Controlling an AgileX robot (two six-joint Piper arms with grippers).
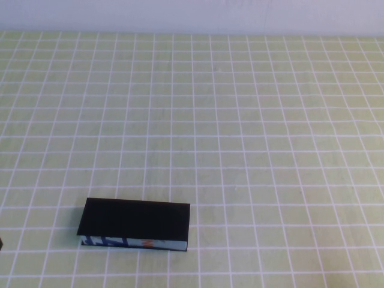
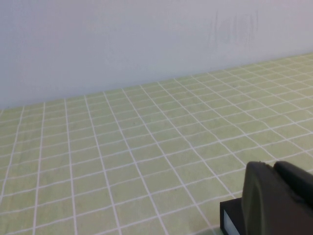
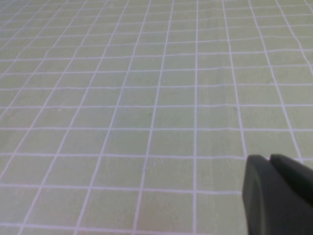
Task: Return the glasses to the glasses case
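The glasses case (image 1: 135, 224) lies shut on the checked cloth at the front left, its flat black lid up and its blue, white and orange front edge facing me. The glasses are not in any view. My left gripper (image 2: 273, 166) is shut and empty, well above the cloth just beside one end of the case (image 2: 230, 218), not touching it. My right gripper (image 3: 269, 159) is shut and empty over bare cloth, away from the case. Neither arm shows in the high view, apart from a dark speck at the left edge.
A yellow-green cloth with a white grid (image 1: 240, 120) covers the whole table. A pale wall (image 2: 146, 39) rises behind its far edge.
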